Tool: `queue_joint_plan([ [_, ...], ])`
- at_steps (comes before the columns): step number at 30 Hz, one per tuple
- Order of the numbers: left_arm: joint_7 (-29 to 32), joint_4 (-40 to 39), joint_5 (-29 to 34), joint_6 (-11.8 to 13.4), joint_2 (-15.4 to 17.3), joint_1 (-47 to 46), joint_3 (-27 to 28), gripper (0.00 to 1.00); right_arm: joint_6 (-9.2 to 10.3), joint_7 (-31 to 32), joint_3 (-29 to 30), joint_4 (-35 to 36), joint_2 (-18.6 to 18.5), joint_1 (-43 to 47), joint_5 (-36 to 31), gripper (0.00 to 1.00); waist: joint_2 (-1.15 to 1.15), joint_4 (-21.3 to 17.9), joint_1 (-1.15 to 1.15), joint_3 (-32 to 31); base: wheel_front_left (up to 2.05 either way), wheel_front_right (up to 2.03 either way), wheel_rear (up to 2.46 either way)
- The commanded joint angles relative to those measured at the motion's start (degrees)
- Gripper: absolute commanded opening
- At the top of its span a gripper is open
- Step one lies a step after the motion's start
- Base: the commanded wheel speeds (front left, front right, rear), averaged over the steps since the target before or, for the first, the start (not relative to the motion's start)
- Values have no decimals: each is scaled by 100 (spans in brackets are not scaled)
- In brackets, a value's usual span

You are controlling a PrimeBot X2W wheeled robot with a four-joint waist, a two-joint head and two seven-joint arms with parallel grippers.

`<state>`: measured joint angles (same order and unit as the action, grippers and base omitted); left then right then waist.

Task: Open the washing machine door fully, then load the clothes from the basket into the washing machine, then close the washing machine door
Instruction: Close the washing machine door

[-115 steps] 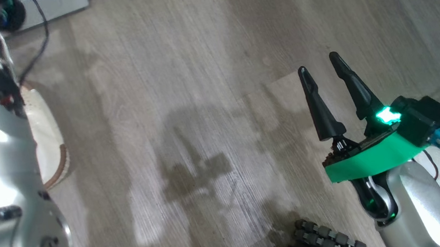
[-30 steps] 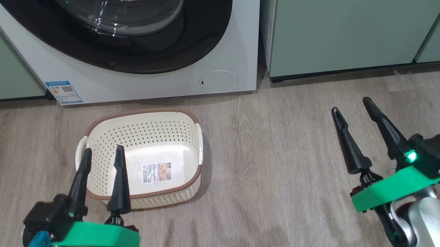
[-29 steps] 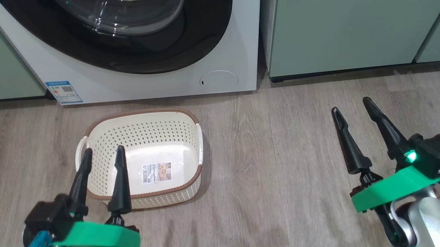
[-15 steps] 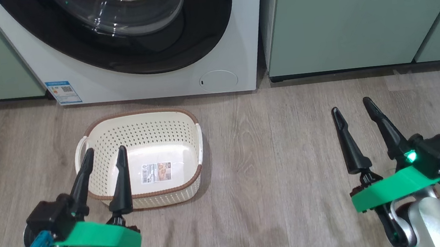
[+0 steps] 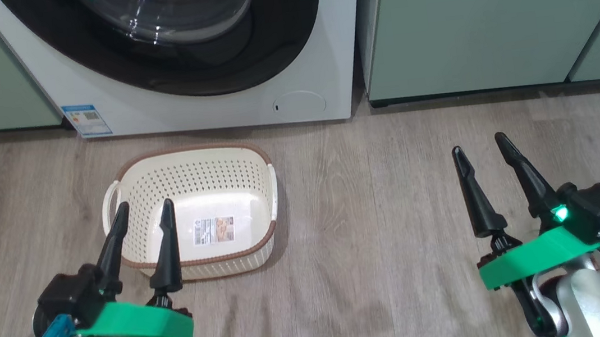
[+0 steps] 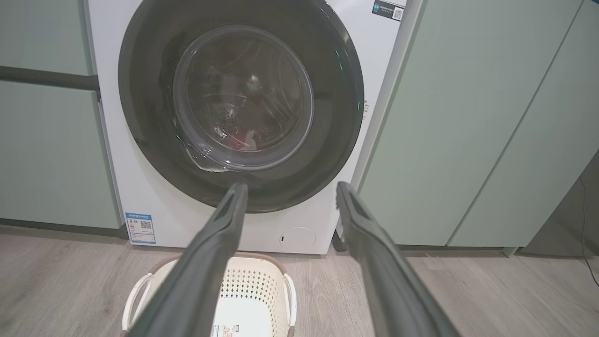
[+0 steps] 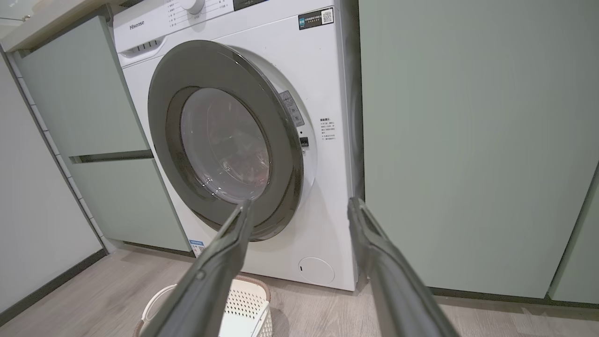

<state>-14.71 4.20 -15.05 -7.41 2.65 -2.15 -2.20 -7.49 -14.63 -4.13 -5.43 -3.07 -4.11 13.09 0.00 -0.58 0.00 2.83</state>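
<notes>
Grey-brown wood-look planks make up the floor [image 5: 371, 194], which runs up to a row of pale green cabinets [image 5: 475, 18]. In the right wrist view, a white wall [image 7: 37, 201] with dark skirting [image 7: 51, 285] closes the room far off to the side. Set among the cabinets, ahead of the left pincer [image 5: 145, 204], is the white washing machine [image 5: 169, 112]. It has a blue energy sticker [image 5: 86, 120] low on one corner and a small round flap [image 5: 299, 102] low on the other. Its door [image 5: 285, 40], with a glossy black rim, stands ajar, its right edge off the front. Through the door's glass bowl the red clothes [image 6: 241, 139] show inside the drum. The cream basket [image 5: 186, 164] stands on the floor between the left pincer and the machine, close before the fingertips, with a paper sticker [image 5: 214, 230] on its bare bottom. The left pincer is released, fingers spread, grasping nothing. The right pincer [image 5: 478, 142], well off to the basket's far side, is also released. It hangs above bare planks and faces the cabinets beside the machine.
</notes>
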Motion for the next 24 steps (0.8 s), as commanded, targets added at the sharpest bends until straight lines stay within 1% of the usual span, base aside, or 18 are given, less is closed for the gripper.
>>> queue_joint_plan([
  [1, -29, -209, 38, 1, 23, -249, 132, 100, 0, -37, -131, 204, 19, -199, 14, 100, 0, 20, 0, 45, 0, 0, 0],
  [2, -29, -218, 37, 1, 23, -261, 120, 100, 0, -37, -155, 188, 19, -205, 28, 93, 0, 34, 0, 79, 0, 0, 0],
  [3, -29, -230, 37, 1, 23, -276, 107, 100, 0, -37, -146, 200, 19, -224, 22, 44, 0, 51, 0, 122, 0, 0, 0],
  [4, -29, -241, 35, 1, 23, -295, 93, 100, 0, -37, -141, 205, 19, -243, 9, 0, 0, 72, 0, 171, 0, 0, 0],
  [8, -29, -291, 16, 1, 23, -414, 37, 100, 0, -37, -205, 274, 19, -399, -134, 0, 0, 202, 0, 461, 0, 0, 0],
  [11, -29, -298, 2, 0, 23, -549, -22, 100, 0, -37, -366, 292, 13, -648, -284, 0, 0, 347, 0, 754, 0, 0, 0],
  [14, -29, -311, -34, -1, 23, -731, -99, 100, 0, -37, -592, 281, -119, -1041, -338, 0, 0, 519, 0, 1077, 0, 0, 0],
  [19, -29, -371, -109, -3, 23, -1049, -254, 100, 0, -37, -1042, 92, -574, -1982, -358, 0, 0, 835, 0, 1654, 0, 0, 0],
  [22, -29, -411, -168, -4, 23, -1252, -329, 100, 0, -37, -1434, -154, -950, -2733, -322, 0, 0, 996, 0, 1996, 0, 0, 0],
  [24, -29, -468, -195, -5, 23, -1390, -360, 100, 0, -37, -1675, -377, -1146, -3287, -159, 0, 0, 1088, 0, 2222, 0, 0, 0],
])
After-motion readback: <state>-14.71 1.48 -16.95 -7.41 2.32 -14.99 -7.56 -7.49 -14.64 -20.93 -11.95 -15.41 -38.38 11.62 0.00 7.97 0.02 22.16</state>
